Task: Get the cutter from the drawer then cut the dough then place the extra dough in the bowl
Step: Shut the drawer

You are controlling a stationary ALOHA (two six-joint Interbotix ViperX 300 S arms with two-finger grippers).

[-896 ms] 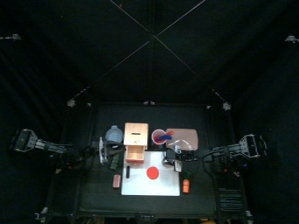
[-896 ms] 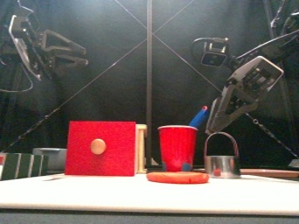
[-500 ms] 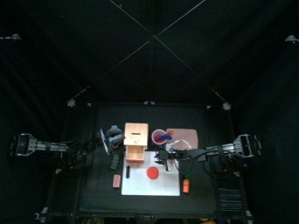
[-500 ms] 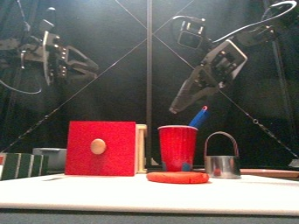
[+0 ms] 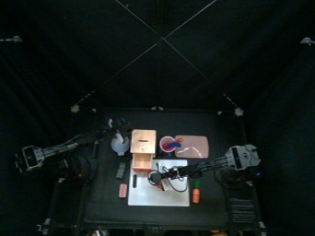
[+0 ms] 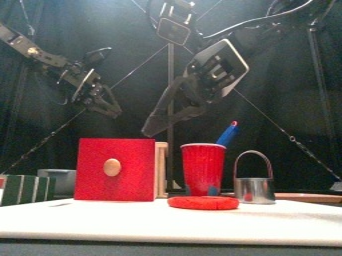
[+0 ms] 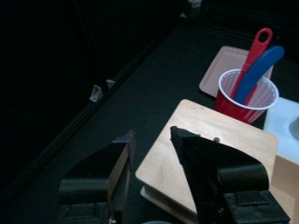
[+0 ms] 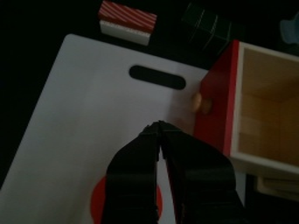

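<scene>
right gripper (image 8: 158,133) has its jaws pressed together with nothing between them. it hangs in the air over the white cutting board (image 8: 82,96), just on the near side of the red drawer front (image 6: 114,170) of the wooden box (image 7: 228,153). left gripper (image 7: 151,140) has its jaws apart and empty, up high over the box's left side. the cutter (image 6: 254,180) stands with its handle up, just right of the red cup (image 6: 203,168), which has the blue knife (image 6: 227,132) poking out. the dough (image 6: 203,202) lies flat on the board in front of the cup. the blue-grey bowl (image 6: 56,180) sits left of the box, with the sushi roll (image 6: 20,188) beside it.
</scene>
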